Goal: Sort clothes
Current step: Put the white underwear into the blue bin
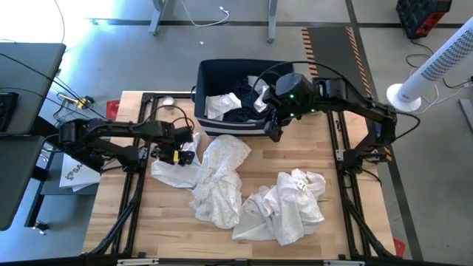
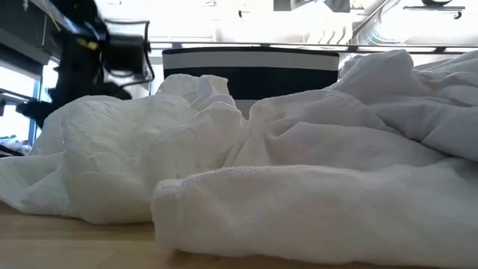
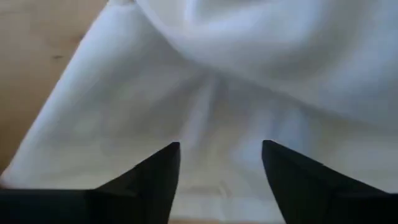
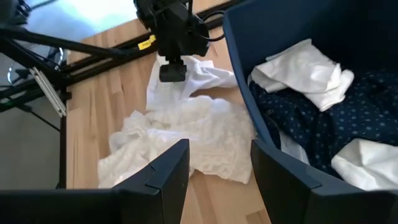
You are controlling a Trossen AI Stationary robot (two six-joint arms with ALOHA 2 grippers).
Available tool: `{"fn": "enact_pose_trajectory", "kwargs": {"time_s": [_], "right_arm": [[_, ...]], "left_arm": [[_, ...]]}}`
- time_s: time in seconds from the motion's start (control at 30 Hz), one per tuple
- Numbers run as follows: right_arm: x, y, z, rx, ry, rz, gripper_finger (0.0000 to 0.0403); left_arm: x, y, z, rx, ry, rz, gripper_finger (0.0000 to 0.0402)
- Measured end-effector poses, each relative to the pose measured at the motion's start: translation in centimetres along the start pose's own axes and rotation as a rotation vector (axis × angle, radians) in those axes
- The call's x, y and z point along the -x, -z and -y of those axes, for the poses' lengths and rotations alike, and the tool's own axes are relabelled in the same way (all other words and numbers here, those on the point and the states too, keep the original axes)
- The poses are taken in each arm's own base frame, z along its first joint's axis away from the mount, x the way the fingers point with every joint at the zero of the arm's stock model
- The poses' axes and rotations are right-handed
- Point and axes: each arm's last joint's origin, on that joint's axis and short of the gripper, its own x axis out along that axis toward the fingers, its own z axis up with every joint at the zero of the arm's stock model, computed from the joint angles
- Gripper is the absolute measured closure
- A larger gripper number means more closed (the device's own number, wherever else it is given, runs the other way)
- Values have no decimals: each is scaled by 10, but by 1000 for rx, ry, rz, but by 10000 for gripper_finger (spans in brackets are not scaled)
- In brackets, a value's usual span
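Three white garments lie crumpled on the wooden table: a smaller one at the left, a long one (image 1: 216, 177) in the middle and a heap (image 1: 288, 205) to its right. The navy bin (image 1: 211, 74) at the far edge holds white pieces (image 4: 305, 68) and a dark dotted one (image 4: 348, 118). My left gripper (image 1: 185, 153) points down, open, over the smaller garment at the left, close to the cloth. My right gripper (image 1: 273, 127) hangs open, with nothing between its fingers, above the bin's near right corner (image 4: 217, 163). My left gripper (image 3: 221, 155) comes from above, pointing down, its two fingers (image 3: 163, 171) spread over a flat stretch of the smaller garment. I cannot tell whether the fingertips touch the cloth.
Black frame rails (image 1: 137, 185) run along the table's left and right sides. Bare wood (image 1: 155, 225) shows at the near left. A white fan (image 1: 436, 63) stands beyond the right edge and a dark desk (image 1: 22, 111) beyond the left. In the low view the white cloth (image 2: 314, 179) fills the foreground.
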Motion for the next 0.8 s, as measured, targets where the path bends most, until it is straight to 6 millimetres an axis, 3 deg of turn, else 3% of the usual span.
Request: {"fn": "enact_pose_trajectory", "kwargs": {"time_s": [0.13,0.27,0.37,0.47,0.53,0.6,0.7,0.8], "right_arm": [[-2,1,0,0,-1,-14,234],[-2,1,0,0,-2,-12,234],[-2,1,0,-3,2,-9,234],[-2,0,0,-18,19,4,234],[-2,-1,0,-18,23,9,234],[-2,-2,0,-19,21,19,234],[-2,-3,0,-18,16,35,234],[4,-7,-1,-4,9,71,234]], "left_arm": [[-23,-4,-9,18,-75,57,152],[-35,-5,-15,-14,-161,30,168],[-35,-4,-15,-62,-218,25,226],[-32,-4,-14,-108,-241,45,319],[-25,-4,-12,-137,-241,61,376],[-12,-3,-9,-159,-251,71,384],[25,4,0,-219,-234,87,383],[76,18,6,-287,-151,117,392]]}}
